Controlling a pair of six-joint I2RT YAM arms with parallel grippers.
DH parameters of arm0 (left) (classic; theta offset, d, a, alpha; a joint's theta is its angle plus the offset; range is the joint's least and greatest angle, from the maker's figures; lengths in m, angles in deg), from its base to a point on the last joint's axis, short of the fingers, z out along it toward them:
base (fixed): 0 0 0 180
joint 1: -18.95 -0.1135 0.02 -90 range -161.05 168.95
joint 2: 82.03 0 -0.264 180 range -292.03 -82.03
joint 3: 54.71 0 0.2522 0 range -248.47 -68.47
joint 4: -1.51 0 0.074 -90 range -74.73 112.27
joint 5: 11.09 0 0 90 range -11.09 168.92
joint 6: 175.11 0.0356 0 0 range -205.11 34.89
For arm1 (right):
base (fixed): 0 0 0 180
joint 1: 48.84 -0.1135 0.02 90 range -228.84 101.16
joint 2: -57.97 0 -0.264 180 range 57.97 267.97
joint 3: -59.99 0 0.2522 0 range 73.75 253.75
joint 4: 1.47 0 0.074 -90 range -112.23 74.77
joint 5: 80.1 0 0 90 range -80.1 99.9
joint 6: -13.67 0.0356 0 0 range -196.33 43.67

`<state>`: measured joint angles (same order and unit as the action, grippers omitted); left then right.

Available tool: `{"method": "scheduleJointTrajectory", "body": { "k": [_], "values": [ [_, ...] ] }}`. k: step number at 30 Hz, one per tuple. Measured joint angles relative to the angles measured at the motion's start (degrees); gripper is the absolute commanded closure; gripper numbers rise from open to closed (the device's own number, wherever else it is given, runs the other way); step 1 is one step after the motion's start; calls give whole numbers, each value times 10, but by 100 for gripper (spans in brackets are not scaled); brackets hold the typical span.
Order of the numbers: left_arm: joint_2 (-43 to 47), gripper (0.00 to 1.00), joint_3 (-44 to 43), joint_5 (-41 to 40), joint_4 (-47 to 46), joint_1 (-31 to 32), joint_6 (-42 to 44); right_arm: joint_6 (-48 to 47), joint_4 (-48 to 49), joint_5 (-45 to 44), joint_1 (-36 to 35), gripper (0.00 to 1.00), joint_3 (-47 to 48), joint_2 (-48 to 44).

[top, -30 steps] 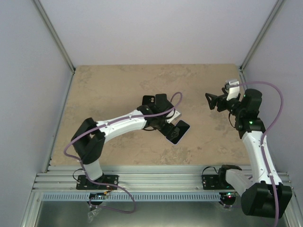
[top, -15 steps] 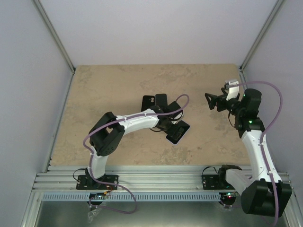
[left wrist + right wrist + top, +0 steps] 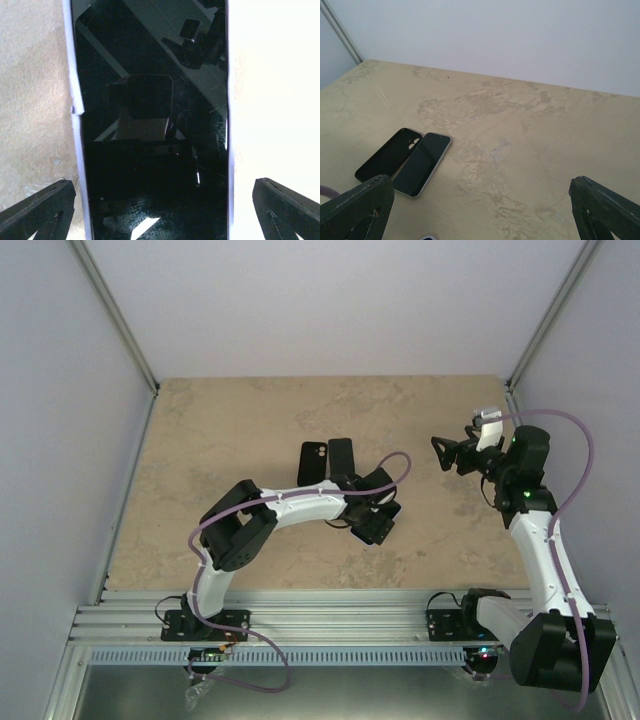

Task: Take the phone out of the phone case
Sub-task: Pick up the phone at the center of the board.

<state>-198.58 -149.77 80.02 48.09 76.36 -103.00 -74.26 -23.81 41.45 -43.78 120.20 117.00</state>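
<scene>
We see the phone (image 3: 150, 125) lying screen-up in its pale phone case (image 3: 76, 90), its long axis running straight up the left wrist view. Which end is its top we cannot tell. The left gripper (image 3: 162, 187) hangs over it, jaws spread wider than the phone, one on each long side. From above, it lies near the middle of the table (image 3: 220, 430), mostly hidden under that gripper. The right gripper (image 3: 446, 454) hovers well apart to the right, jaws likewise spread. Farther back, a black case (image 3: 315, 462) and a second phone (image 3: 341, 458) lie side by side.
</scene>
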Motion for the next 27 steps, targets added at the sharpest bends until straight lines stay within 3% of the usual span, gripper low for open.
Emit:
{"method": "scheduleJointTrajectory", "body": {
  "k": [12,19,27],
  "values": [
    [-16,2,-1,-43,-20,19,0,1,0,2,0,2,-1,0],
    [-40,12,-25,-96,-22,24,-5,1,4,2,0,2,-3,0],
    [-53,34,-41,-114,-28,26,-15,1,4,2,0,2,-3,0]
  ]
}}
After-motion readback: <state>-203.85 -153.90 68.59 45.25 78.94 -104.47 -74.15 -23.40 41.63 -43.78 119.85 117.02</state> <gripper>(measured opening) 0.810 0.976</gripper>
